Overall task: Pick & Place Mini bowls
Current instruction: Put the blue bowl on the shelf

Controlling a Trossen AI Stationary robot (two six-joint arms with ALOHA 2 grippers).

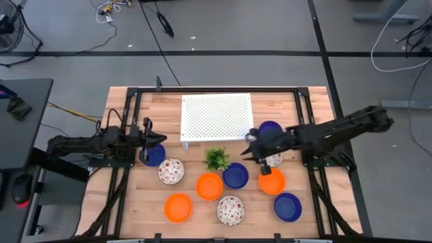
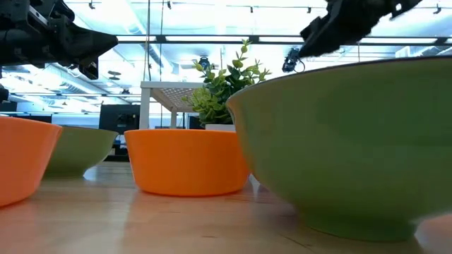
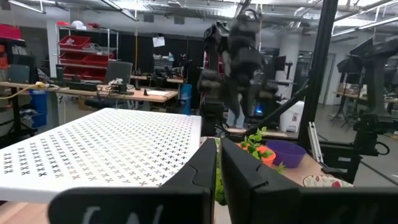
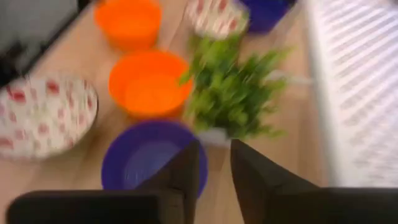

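Several mini bowls stand on their bases on the wooden table: blue ones (image 1: 235,175) (image 1: 287,206), orange ones (image 1: 209,185) (image 1: 178,207) (image 1: 271,181), and speckled white ones (image 1: 171,171) (image 1: 230,210). My right gripper (image 1: 248,150) hangs open above the table beside the plant (image 1: 217,158), slanting down; its wrist view shows a blue bowl (image 4: 146,162) just past the gripper (image 4: 214,165), which holds nothing. My left gripper (image 1: 158,140) is shut and level at the table's left, above another blue bowl (image 1: 154,156); its fingers (image 3: 217,168) hold nothing.
A white perforated rack (image 1: 216,118) stands at the far middle of the table. My right arm partly covers a blue bowl (image 1: 270,127) and a speckled bowl (image 1: 274,160). The black frame rails (image 1: 121,175) run along both sides of the table.
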